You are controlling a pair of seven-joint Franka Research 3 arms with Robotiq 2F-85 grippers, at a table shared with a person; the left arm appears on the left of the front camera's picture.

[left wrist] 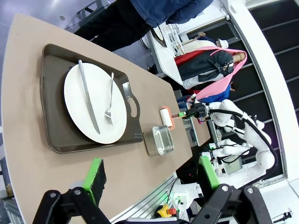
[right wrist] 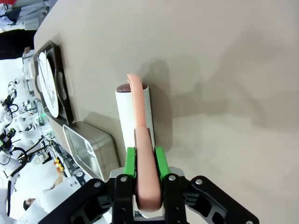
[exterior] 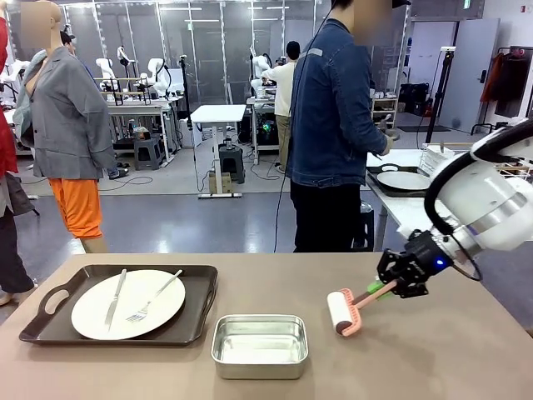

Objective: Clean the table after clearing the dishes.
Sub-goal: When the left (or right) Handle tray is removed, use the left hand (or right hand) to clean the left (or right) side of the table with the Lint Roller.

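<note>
Front view: the beige-brown table spanned the near field, its top matte and bare at the right. At near left sat a dark tray carrying a white plate with a knife and fork laid side by side on it. A steel pan stood just right of the tray. Right of the pan, the right gripper was clamped on the pink handle of a lint roller, whose white roll appeared to touch the tabletop. A person in a denim jacket stood at the far side, turned towards a white table at far right, where a second plate lay on another dark tray. Behind was grey floor.

Left wrist view: the left gripper hung with its jaws wide apart and nothing between them, above the table's near edge; tray, plate, pan and roller lay beyond.

Right wrist view: green pads pressed both sides of the pink handle; the roll cast a shadow on the plain top, the pan near it.
</note>
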